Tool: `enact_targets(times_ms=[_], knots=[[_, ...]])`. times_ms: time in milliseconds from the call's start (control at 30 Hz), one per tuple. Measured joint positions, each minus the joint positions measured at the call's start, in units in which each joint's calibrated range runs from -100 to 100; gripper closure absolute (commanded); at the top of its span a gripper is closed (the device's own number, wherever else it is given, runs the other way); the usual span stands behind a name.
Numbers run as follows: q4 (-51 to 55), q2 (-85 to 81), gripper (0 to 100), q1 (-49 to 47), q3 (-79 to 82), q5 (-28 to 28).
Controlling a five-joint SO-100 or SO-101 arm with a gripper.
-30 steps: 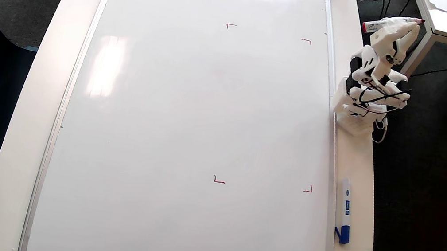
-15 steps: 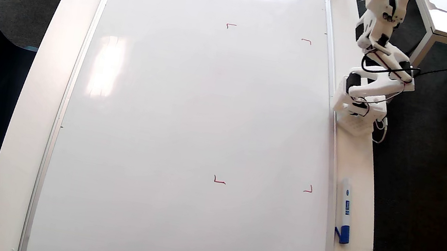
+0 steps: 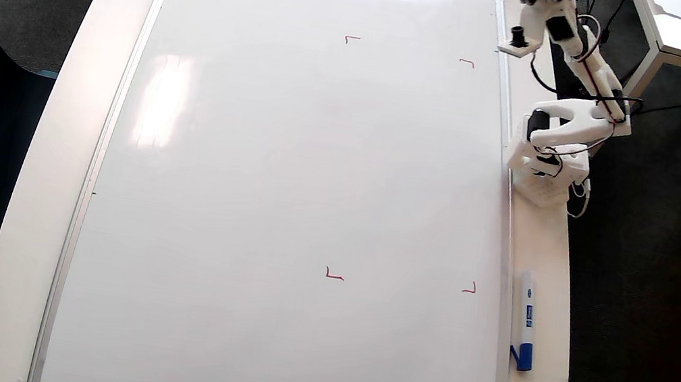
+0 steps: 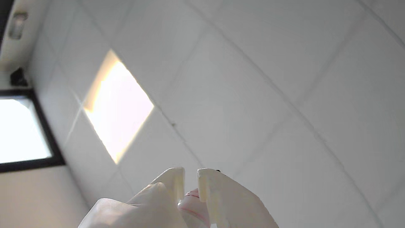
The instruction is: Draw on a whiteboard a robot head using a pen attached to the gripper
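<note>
Here we see the gripper (image 4: 190, 178) aimed at the ceiling, jaws closed around the pen (image 4: 193, 202), well above the whiteboard (image 3: 288, 176), which carries no robot head yet.

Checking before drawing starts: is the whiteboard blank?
Nearly: the glossy white whiteboard carries only four small red corner marks; no robot head.

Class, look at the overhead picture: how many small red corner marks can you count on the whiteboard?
4. On the whiteboard: top left mark, top right mark, bottom left mark, bottom right mark. None seems hidden.
</note>
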Motion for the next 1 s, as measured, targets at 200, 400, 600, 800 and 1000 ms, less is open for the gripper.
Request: enact_targets(times_ms=[200,400,600,800,1000], knots=[[2.79,-0.34,99,-1.73,3.65,1.9],[11.57,8.81,99,-2.41,3.65,-1.0],[33.36,23.38,99,-4.3,-13.98,-17.01],[58.36,42.1,99,-12.29,-36.46,-25.47],[68.83,55.74,99,-21.27,-46.41,-29.43]])
